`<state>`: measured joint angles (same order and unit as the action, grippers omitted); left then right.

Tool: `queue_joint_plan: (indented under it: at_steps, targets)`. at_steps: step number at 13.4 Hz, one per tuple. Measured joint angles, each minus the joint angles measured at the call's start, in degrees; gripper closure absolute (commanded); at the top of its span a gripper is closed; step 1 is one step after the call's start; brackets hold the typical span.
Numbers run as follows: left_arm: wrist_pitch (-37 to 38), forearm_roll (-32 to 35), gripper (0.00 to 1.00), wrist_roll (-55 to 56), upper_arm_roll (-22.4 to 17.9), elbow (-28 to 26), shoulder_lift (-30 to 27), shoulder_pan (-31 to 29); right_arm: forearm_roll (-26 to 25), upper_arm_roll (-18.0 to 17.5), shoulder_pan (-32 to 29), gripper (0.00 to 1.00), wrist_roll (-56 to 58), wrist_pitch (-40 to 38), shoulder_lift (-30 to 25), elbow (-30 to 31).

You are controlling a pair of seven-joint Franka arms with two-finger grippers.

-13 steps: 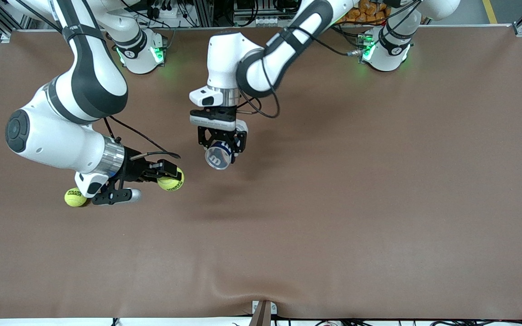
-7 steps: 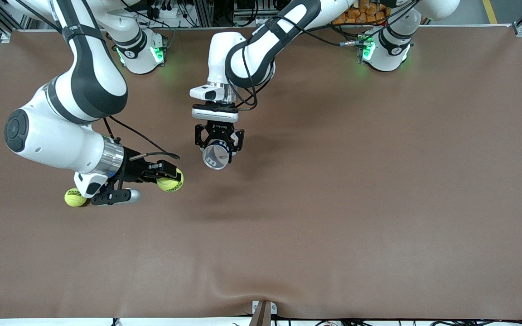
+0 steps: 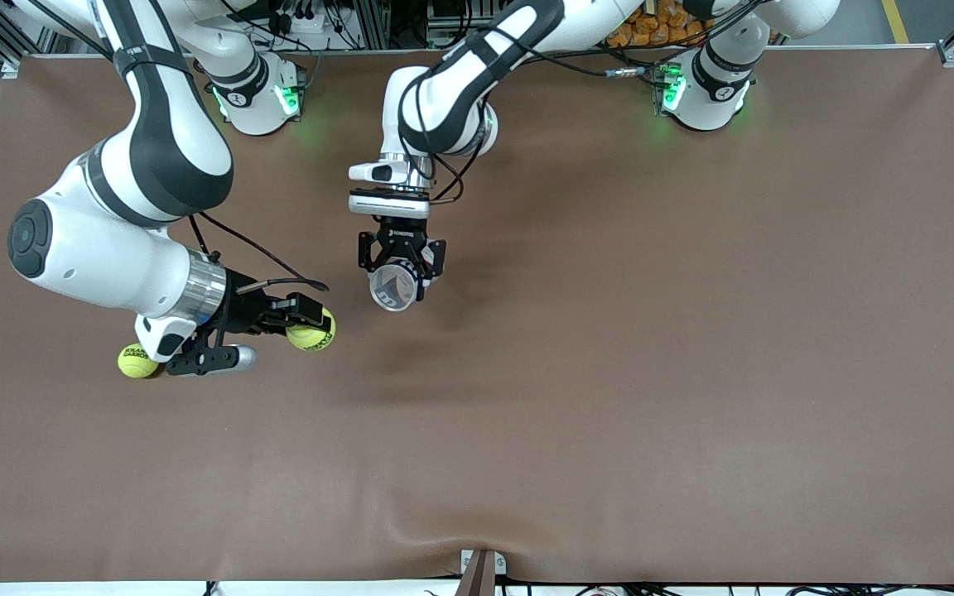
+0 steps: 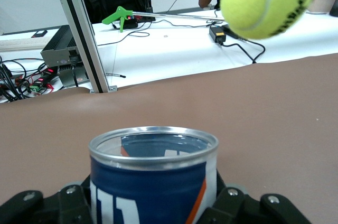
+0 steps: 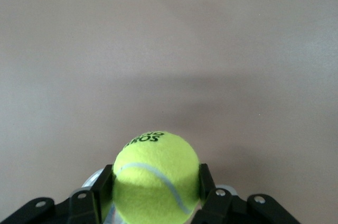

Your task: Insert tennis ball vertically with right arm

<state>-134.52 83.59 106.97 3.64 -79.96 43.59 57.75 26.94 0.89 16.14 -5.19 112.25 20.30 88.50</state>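
Two grips set at centre-left of the front view: right gripper (image 3: 309, 329) clamped on tennis ball (image 3: 311, 331), left gripper (image 3: 398, 277) clamped on open can (image 3: 394, 290) above table (image 3: 651, 331); next, carrying ball over mouth, lowering straight down.

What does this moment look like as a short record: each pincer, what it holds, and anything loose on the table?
left pincer: shut on the blue metal-rimmed open-topped can, held up above the brown table
right pincer: shut on a yellow-green felt tennis ball, over the table toward the right arm's end
loose item: second yellow-green tennis ball on the table beside the right arm's wrist
insertion: not yet done
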Motion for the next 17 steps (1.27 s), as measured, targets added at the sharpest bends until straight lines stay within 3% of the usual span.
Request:
queue_joint_plan:
  at_steps: [9, 17]
  targets:
    - [10.69, 16.55, 0.24, 15.78, -0.02, -0.01, 5.13, 3.36, 0.0, -0.03, 0.17, 1.0, 0.0, 0.25, -0.01, -0.02]
    - [21.3, 25.85, 0.24, 25.92, -0.02, 0.13, 8.93, 6.08, 0.0, -0.04, 0.6, 1.0, 0.0, 0.35, -0.06, -0.03]
